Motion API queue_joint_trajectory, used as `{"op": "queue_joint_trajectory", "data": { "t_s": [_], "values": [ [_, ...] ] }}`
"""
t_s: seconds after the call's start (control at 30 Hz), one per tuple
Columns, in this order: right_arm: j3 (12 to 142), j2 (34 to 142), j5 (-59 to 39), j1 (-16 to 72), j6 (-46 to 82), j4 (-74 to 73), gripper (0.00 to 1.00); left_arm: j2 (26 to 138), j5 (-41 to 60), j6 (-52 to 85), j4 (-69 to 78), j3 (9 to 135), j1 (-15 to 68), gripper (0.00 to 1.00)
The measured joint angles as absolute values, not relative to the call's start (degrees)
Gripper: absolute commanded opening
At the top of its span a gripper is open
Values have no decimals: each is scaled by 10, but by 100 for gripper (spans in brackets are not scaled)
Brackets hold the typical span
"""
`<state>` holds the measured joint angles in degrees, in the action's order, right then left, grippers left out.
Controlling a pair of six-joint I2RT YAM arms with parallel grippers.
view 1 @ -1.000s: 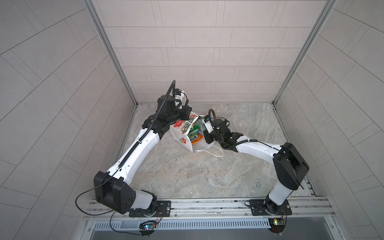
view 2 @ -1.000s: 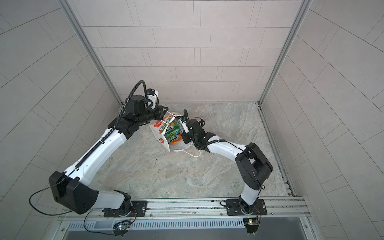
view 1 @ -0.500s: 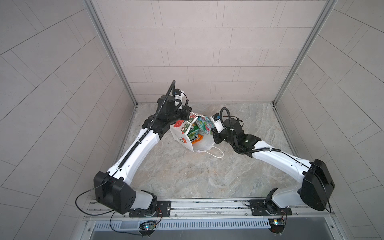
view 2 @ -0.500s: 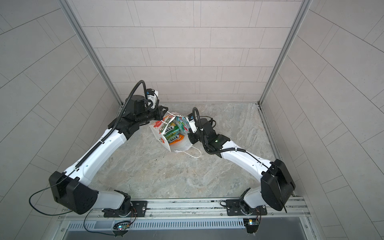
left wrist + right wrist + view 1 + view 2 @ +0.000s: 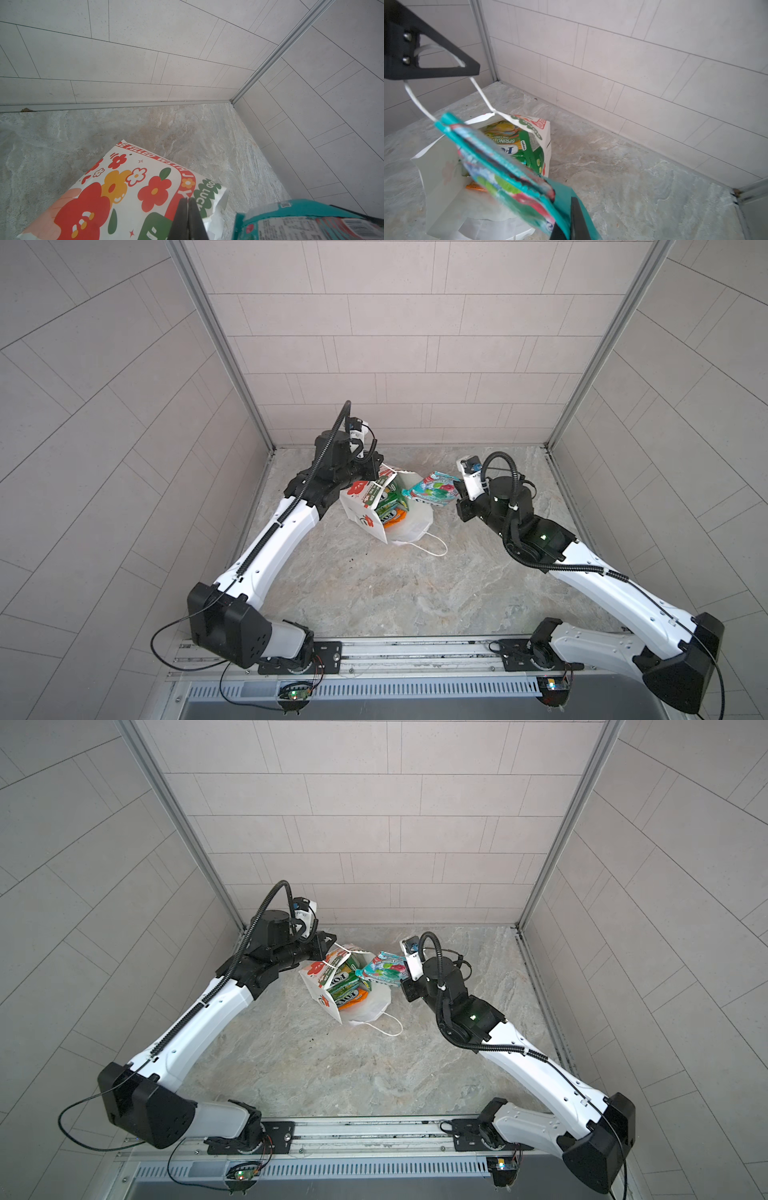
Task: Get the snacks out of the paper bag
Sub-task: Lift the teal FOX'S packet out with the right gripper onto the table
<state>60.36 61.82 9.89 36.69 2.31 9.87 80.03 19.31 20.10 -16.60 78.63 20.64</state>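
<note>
The white paper bag [image 5: 362, 517] [image 5: 318, 990] with red flowers leans tilted on the stone floor, its mouth facing right. My left gripper [image 5: 377, 464] [image 5: 188, 205] is shut on its upper cord handle [image 5: 481, 93] and holds that side up. Green and orange snacks [image 5: 390, 506] [image 5: 525, 143] show inside the mouth. My right gripper [image 5: 457, 491] [image 5: 566, 218] is shut on a teal-red snack packet [image 5: 434, 489] [image 5: 384, 969] [image 5: 500, 166], held in the air just right of the bag's mouth. That packet's edge also shows in the left wrist view [image 5: 301, 222].
The bag's second cord handle [image 5: 432, 548] lies loose on the floor in front of it. Tiled walls close the back and both sides; the back right corner post [image 5: 270, 62] stands beyond the bag. A metal rail [image 5: 395, 655] with both arm bases runs along the front.
My right gripper has drawn back to the right out of the bag's mouth, bringing the teal-red packet with it. The left gripper and the bag have stayed put.
</note>
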Motion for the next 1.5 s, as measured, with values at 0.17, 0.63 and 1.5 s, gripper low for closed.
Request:
{"op": "queue_joint_trajectory", "data": {
  "t_s": [0.17, 0.63, 1.5],
  "values": [
    [581, 587, 131, 322, 33, 103, 0, 800, 196, 201, -166, 786, 206, 0],
    [547, 671, 13, 140, 130, 110, 0, 801, 206, 200, -169, 786, 206, 0],
    [781, 1119, -274, 56, 324, 19, 0, 820, 226, 199, -174, 786, 206, 0]
  ]
}}
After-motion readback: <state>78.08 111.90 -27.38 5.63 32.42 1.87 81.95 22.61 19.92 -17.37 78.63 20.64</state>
